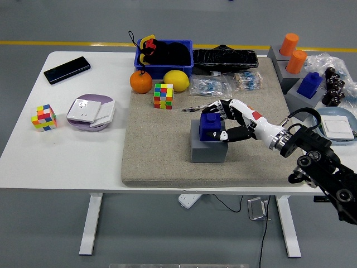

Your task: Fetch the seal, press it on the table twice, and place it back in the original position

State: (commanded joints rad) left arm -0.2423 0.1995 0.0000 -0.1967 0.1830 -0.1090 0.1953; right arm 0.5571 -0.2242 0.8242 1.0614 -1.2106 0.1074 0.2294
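Observation:
A blue seal (208,127) stands on top of a grey block (206,149) in the middle of the beige mat (159,159). My right hand (218,121) reaches in from the right and wraps around the seal: the thumb presses its front right side and the fingers (216,108) curl over its back top edge. The seal still rests on the block. My left arm is out of the picture.
Behind the seal lie plastic packets (215,85), a colour cube (163,95), an orange (141,82), a lemon (176,80) and a blue bin (167,53). Another blue seal (310,85) and orange cylinders (289,44) stand at the far right. A phone (67,70), a plate (90,111) and a second cube (44,117) are on the left.

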